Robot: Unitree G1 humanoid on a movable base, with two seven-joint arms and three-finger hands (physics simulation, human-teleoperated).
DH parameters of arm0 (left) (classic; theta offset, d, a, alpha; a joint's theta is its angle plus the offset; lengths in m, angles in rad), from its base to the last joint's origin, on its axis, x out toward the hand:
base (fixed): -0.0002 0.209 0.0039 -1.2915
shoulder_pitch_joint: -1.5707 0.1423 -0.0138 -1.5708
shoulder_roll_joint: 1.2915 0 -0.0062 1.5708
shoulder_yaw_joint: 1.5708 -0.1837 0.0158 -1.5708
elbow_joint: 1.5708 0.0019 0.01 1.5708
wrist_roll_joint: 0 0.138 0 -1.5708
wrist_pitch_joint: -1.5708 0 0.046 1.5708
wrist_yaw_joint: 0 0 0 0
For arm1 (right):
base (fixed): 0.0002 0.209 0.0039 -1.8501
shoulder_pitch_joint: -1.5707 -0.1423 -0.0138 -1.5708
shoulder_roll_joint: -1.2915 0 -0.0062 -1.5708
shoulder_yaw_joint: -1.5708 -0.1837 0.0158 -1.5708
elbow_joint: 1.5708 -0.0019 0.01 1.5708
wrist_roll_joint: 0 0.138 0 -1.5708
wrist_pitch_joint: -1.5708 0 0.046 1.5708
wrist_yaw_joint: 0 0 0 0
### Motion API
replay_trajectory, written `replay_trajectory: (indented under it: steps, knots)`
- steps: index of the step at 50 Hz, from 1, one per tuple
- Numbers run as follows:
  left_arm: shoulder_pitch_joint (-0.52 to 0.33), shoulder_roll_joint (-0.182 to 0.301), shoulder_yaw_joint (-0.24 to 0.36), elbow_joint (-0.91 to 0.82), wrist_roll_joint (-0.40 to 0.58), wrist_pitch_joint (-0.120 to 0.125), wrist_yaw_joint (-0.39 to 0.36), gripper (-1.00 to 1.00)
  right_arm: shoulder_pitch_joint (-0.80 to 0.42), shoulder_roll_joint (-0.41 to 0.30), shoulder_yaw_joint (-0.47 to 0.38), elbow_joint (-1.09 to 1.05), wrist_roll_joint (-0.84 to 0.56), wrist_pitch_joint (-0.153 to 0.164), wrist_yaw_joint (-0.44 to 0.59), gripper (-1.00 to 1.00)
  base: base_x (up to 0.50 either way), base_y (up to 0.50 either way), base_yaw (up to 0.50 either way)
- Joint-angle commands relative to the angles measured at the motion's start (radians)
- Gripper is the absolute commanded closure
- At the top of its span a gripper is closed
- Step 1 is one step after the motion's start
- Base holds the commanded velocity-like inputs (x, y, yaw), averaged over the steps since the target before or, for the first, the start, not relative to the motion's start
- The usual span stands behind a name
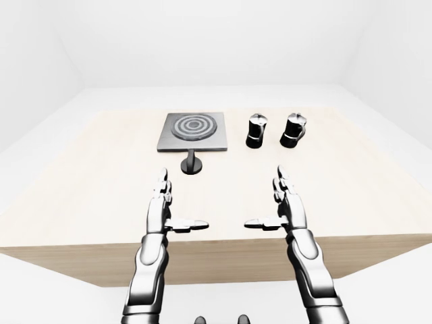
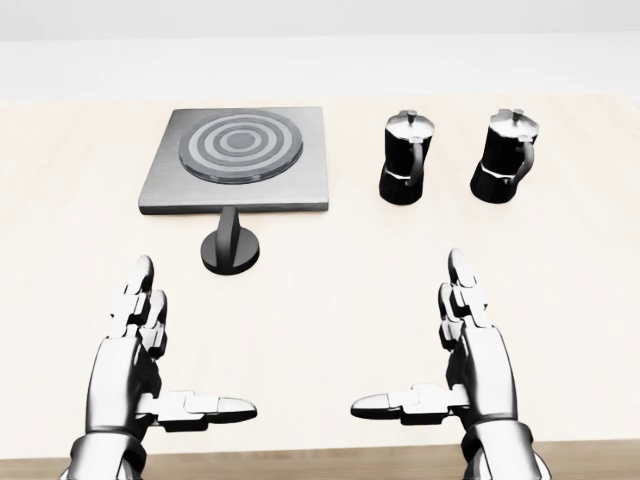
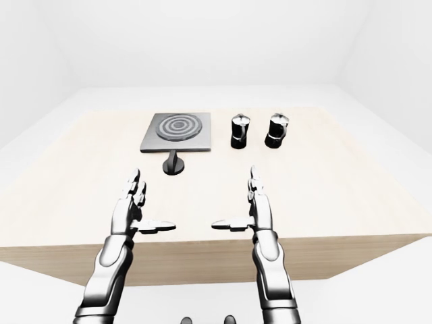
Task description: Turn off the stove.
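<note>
I look down over my two metal arms at a pale wooden table [image 2: 560, 300] in a plain white room.

The stove [image 2: 240, 160] lies flat on the table, in the upper left of the head view. It is a grey square plate with a round burner of light and dark rings on top. Just below its lower edge stands its knob [image 2: 231, 244], a black round base with an upright bar handle, touching or nearly touching the stove's edge.

To the right of the stove stand two black and silver moka pots, upright and side by side with a gap between them. The left pot [image 2: 406, 158] is near the stove but apart from it. The right pot [image 2: 505, 155] stands further right, its handle on its right side.

My left hand [image 2: 135, 360] hovers low in the head view, below and left of the knob and well apart from it. Its fingers point up the picture and the thumb sticks out to the right, so the hand is spread wide and holds nothing.

My right hand [image 2: 470, 355] mirrors it on the other side, below the pots and well apart from them. Its fingers point up the picture, the thumb sticks out to the left, and it too is spread wide and holds nothing.

The two thumbs point toward each other with bare table between them.
</note>
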Motion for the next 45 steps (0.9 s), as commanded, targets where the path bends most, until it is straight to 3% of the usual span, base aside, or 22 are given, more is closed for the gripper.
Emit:
replay_trajectory:
  steps: [1, 9, 10, 11, 13, 15, 17, 18, 19, 22, 26, 29, 31, 36, 45]
  knots:
    - [-0.005, 0.01, 0.024, 0.002, -0.013, 0.0, -0.014, -1.0, -0.002, -0.01, -0.019, -0.002, 0.009, 0.007, 0.025, -1.0, 0.0, 0.0, 0.0]
    - [0.002, 0.012, 0.025, -0.027, -0.022, 0.026, -0.017, -1.0, -0.008, -0.011, -0.021, 0.022, 0.013, -0.009, 0.03, -1.0, 0.0, 0.0, 0.0]
    - [0.0, 0.012, 0.024, -0.017, -0.019, 0.017, -0.017, -1.0, -0.008, -0.011, -0.02, 0.018, 0.011, -0.006, 0.029, -1.0, 0.0, 0.0, 0.0]
    - [-0.001, 0.011, 0.022, 0.0, -0.008, -0.009, -0.009, -1.0, -0.007, -0.011, -0.019, 0.013, 0.011, -0.003, 0.028, -1.0, 0.0, 0.0, 0.0]
    - [-0.007, 0.01, 0.023, 0.011, 0.003, -0.017, 0.005, -1.0, -0.005, -0.01, -0.019, 0.01, 0.01, -0.002, 0.028, -1.0, 0.0, 0.0, 0.0]
    - [-0.015, 0.013, 0.021, 0.016, 0.007, 0.006, 0.003, -1.0, -0.006, -0.011, -0.019, 0.01, 0.01, -0.002, 0.029, -1.0, 0.0, 0.0, 0.0]
    - [-0.011, 0.009, 0.026, 0.003, -0.019, -0.004, -0.009, -1.0, -0.006, -0.011, -0.019, 0.006, 0.011, -0.003, 0.03, -1.0, 0.0, 0.0, 0.0]
    - [-0.001, 0.01, 0.026, -0.024, -0.035, 0.016, -0.023, -1.0, -0.006, -0.011, -0.019, 0.01, 0.011, -0.01, 0.032, -1.0, 0.0, 0.0, 0.0]
    - [0.0, 0.01, 0.028, -0.013, -0.037, -0.003, -0.024, -1.0, -0.007, -0.013, -0.016, 0.014, 0.009, -0.021, 0.039, -1.0, 0.0, 0.0, 0.0]
    - [-0.003, 0.013, 0.031, -0.026, -0.05, 0.023, -0.033, -1.0, -0.006, -0.011, -0.015, -0.002, 0.002, -0.004, 0.034, -1.0, 0.0, 0.0, 0.0]
    - [-0.004, 0.012, 0.027, -0.006, -0.041, 0.003, -0.031, -1.0, 0.003, -0.011, -0.016, -0.014, 0.003, -0.014, 0.037, -1.0, 0.0, 0.0, 0.0]
    - [0.003, 0.012, 0.026, -0.024, -0.04, 0.014, -0.034, -1.0, -0.012, -0.011, -0.012, 0.006, -0.004, 0.004, 0.036, -1.0, 0.0, 0.0, 0.0]
    - [-0.004, 0.012, 0.025, 0.005, -0.034, -0.006, -0.034, -1.0, -0.017, -0.013, -0.014, 0.02, -0.007, 0.004, 0.037, -1.0, 0.0, 0.0, 0.0]
    - [0.003, 0.013, 0.022, -0.004, -0.029, -0.007, -0.04, -1.0, -0.013, -0.012, -0.013, 0.005, -0.009, 0.018, 0.036, -1.0, 0.0, 0.04, 0.0]
    - [0.008, 0.012, 0.02, -0.008, -0.024, -0.01, -0.045, -1.0, -0.013, -0.012, -0.015, 0.014, -0.007, 0.012, 0.037, -1.0, 0.02, 0.32, 0.0]
